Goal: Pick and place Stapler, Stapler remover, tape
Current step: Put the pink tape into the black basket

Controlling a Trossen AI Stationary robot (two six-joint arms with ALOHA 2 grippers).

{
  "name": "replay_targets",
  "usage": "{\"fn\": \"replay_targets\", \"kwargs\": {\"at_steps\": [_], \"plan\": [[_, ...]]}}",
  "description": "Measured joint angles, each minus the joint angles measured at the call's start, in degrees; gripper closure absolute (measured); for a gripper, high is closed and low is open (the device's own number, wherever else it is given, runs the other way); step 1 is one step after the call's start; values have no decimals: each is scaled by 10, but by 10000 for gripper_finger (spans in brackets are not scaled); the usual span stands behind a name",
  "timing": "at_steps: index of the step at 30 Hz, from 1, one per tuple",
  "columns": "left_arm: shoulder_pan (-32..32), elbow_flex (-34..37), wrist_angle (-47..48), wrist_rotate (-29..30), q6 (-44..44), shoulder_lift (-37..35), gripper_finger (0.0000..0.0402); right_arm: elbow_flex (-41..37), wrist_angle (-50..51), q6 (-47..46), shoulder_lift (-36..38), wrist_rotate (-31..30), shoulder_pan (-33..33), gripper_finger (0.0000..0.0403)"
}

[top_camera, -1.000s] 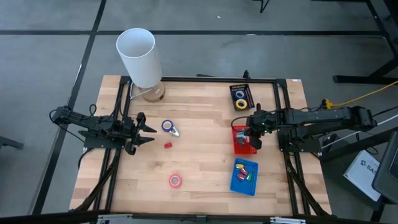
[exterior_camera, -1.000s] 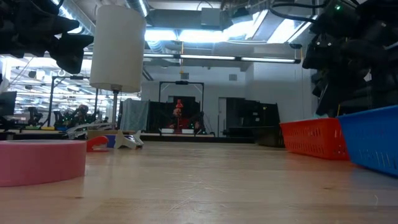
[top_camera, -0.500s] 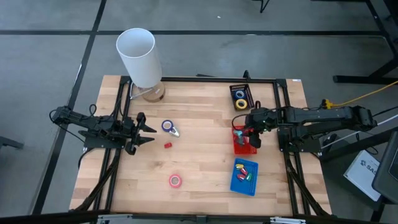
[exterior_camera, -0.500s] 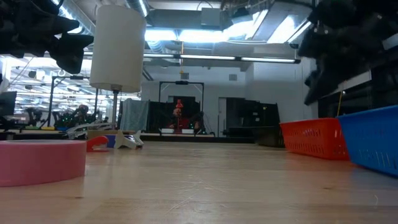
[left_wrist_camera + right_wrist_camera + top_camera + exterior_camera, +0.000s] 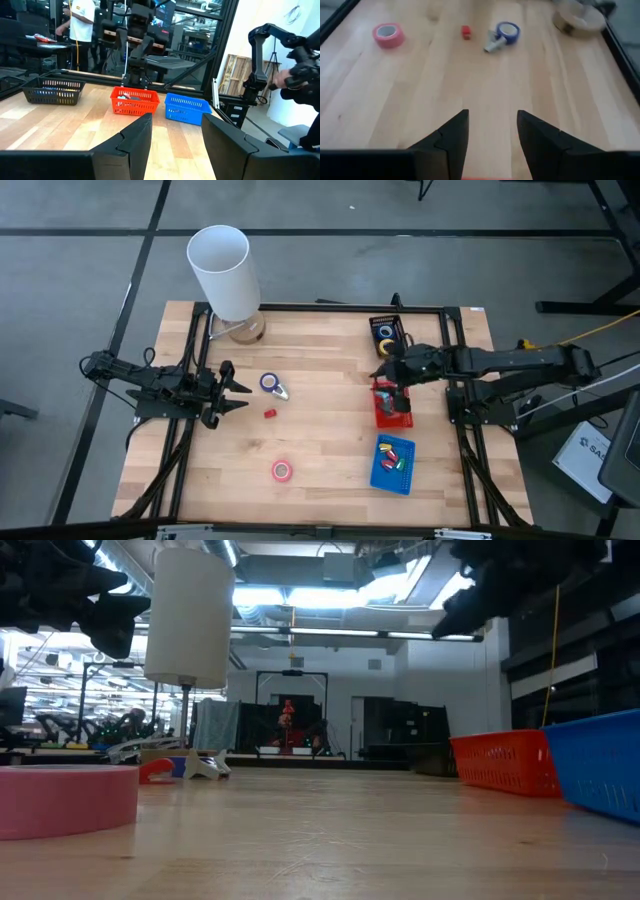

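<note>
A pink tape roll [image 5: 282, 470] lies flat near the table's front. A blue tape roll [image 5: 268, 382] lies mid-table with a small grey piece [image 5: 282, 392] against it, and a small red piece [image 5: 269, 413] lies nearby. Which of these is the stapler or the stapler remover I cannot tell. My right gripper [image 5: 385, 370] hangs open and empty over the far left corner of the red basket [image 5: 395, 418]. In its wrist view, its fingers [image 5: 447, 137] frame bare wood. My left gripper [image 5: 240, 395] waits open at the left, level above the table.
A black basket [image 5: 400, 327] at the back right holds a yellow and a blue roll. The blue basket [image 5: 378, 475] holds several coloured pieces. The red basket holds a greyish piece [image 5: 131, 95]. A tall white cylinder [image 5: 225, 272] stands at the back left.
My right gripper has risen from over the middle of the red basket. It has moved toward the table's left and far edges and now hangs at the basket's far left corner.
</note>
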State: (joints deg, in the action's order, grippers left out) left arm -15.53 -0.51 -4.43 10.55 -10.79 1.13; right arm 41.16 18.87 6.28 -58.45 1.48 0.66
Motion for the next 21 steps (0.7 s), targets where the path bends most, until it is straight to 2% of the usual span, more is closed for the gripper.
{"fn": "replay_targets", "kwargs": {"at_steps": [15, 21], "plan": [[0, 0, 0, 0, 0, 0, 233, 163, -10, 259, -232, 1, -120, 234], [0, 0, 0, 0, 0, 0, 233, 234, -11, 325, -309, 1, -163, 233]]}}
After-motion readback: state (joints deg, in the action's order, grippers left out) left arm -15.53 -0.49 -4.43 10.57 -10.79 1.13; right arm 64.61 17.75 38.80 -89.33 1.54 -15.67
